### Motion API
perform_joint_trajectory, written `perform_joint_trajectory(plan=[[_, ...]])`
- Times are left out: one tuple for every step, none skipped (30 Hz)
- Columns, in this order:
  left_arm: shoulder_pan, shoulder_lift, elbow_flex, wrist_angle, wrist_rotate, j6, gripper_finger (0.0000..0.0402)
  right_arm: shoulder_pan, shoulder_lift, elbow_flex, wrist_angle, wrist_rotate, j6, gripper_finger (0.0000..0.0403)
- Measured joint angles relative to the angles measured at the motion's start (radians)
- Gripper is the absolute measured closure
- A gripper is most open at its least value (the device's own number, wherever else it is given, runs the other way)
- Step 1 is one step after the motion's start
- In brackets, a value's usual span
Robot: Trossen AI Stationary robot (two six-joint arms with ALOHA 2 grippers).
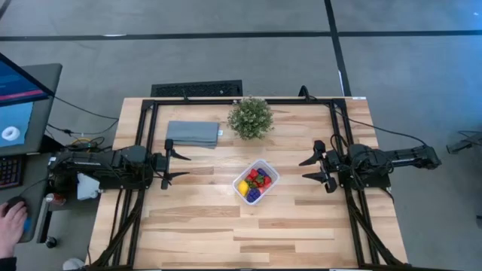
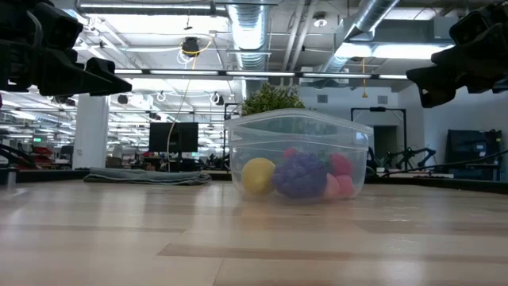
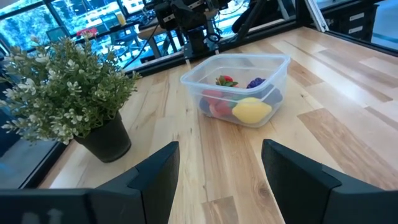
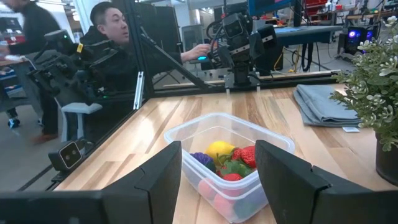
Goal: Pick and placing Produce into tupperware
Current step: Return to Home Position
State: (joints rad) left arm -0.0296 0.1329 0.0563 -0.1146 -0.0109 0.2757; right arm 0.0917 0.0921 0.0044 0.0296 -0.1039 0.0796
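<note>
Box (image 1: 265,165) lying with long axis slanted diagonally across table (image 1: 196,226), toy fruit (image 1: 254,183) piled inside it, left gripper (image 1: 187,166) well left of box, right gripper (image 1: 303,171) well right, both with fingers apart

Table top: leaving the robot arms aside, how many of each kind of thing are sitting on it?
Plastic box: 1, with toy fruit heaped inside, too piled up to count
Potted plant: 1
Folded cloth: 1
Total: 3
</note>
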Motion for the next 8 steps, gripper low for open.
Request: perform_joint_trajectory(plan=[[0.000, 0.000, 0.000, 0.000, 0.000, -0.005, 0.0181, 0.000, 0.000, 0.000, 0.000, 0.000, 0.000, 0.0175], [0.000, 0.000, 0.000, 0.000, 0.000, -0.009, 0.0181, 0.000, 0.000, 0.000, 0.000, 0.000, 0.000, 0.0175], [0.000, 0.000, 0.000, 0.000, 0.000, -0.009, 0.0181, 0.000, 0.000, 0.000, 0.000, 0.000, 0.000, 0.0175], [0.000, 0.000, 0.000, 0.000, 0.000, -0.008, 0.0181, 0.000, 0.000, 0.000, 0.000, 0.000, 0.000, 0.0174], [0.000, 0.000, 0.000, 0.000, 0.000, -0.003, 0.0181, 0.000, 0.000, 0.000, 0.000, 0.000, 0.000, 0.0174], [0.000, 0.000, 0.000, 0.000, 0.000, -0.002, 0.0181, 0.000, 0.000, 0.000, 0.000, 0.000, 0.000, 0.0174], [0.000, 0.000, 0.000, 0.000, 0.000, -0.003, 0.0181, 0.000, 0.000, 0.000, 0.000, 0.000, 0.000, 0.0175], [0.000, 0.000, 0.000, 0.000, 0.000, -0.006, 0.0181, 0.000, 0.000, 0.000, 0.000, 0.000, 0.000, 0.0175]])
